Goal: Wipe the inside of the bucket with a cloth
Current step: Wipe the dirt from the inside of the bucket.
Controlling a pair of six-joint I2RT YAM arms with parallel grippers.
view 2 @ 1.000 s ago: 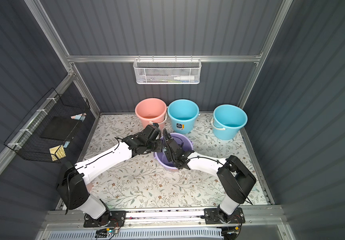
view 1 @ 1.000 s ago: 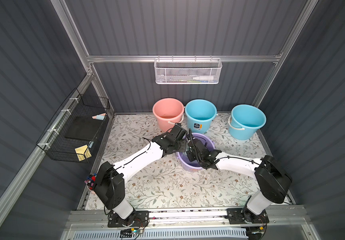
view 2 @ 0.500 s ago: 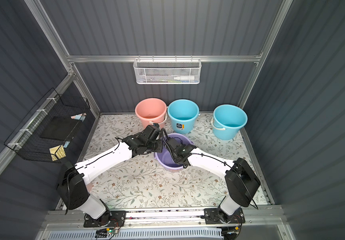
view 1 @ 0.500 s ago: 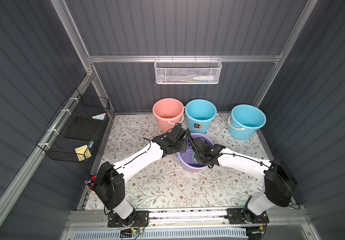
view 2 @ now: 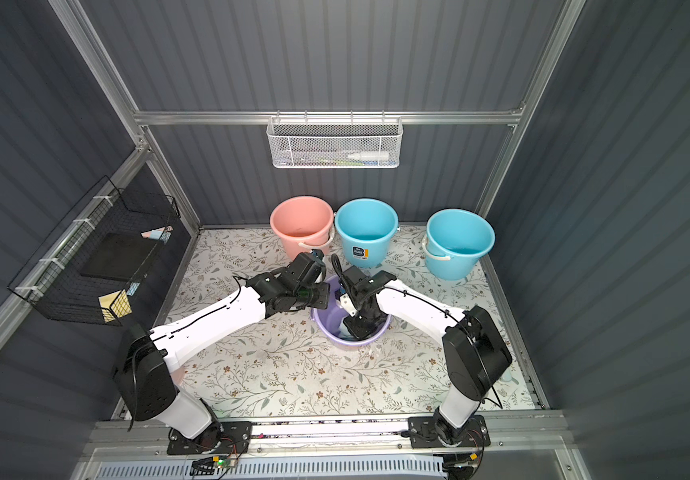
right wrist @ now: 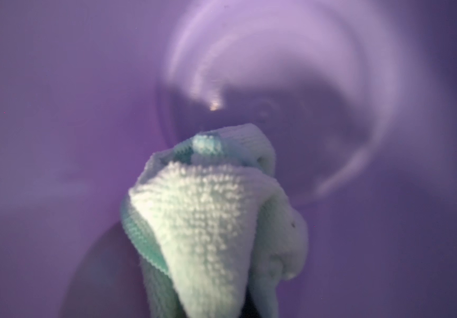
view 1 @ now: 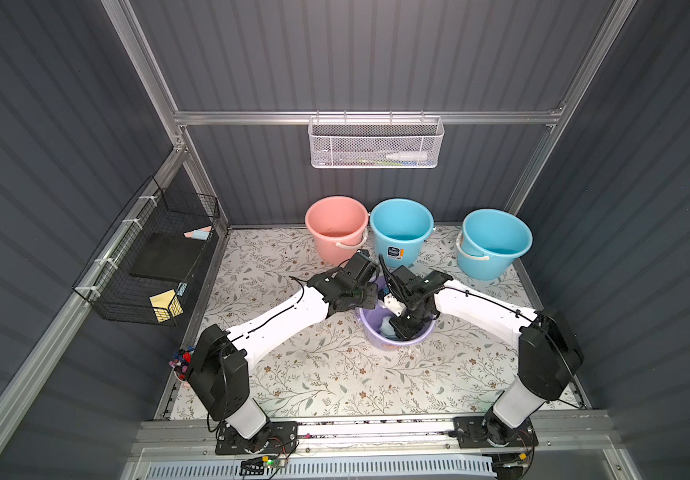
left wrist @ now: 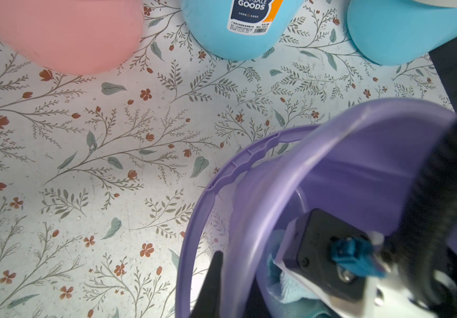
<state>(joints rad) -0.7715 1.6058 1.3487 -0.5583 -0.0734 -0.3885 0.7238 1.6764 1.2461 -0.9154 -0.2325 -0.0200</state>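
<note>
The purple bucket [view 1: 391, 345] is set on the flowery mat [view 1: 293, 374], near the pink bucket [view 1: 335, 249]. Its rim is pinched by the left gripper [view 1: 370, 293]. A pale cloth [right wrist: 208, 220] is squeezed tight in the right gripper [view 1: 399, 328], low inside the bucket. Wiping seems to be under way; how much is clean cannot be told.

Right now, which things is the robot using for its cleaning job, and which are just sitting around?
In the job: purple bucket, its rim pinched by the left gripper; pale cloth, held inside it by the right gripper.
Just lying about: pink bucket; labelled blue bucket; plain blue bucket; white mesh basket on the back wall; black wire basket on the side wall.
</note>
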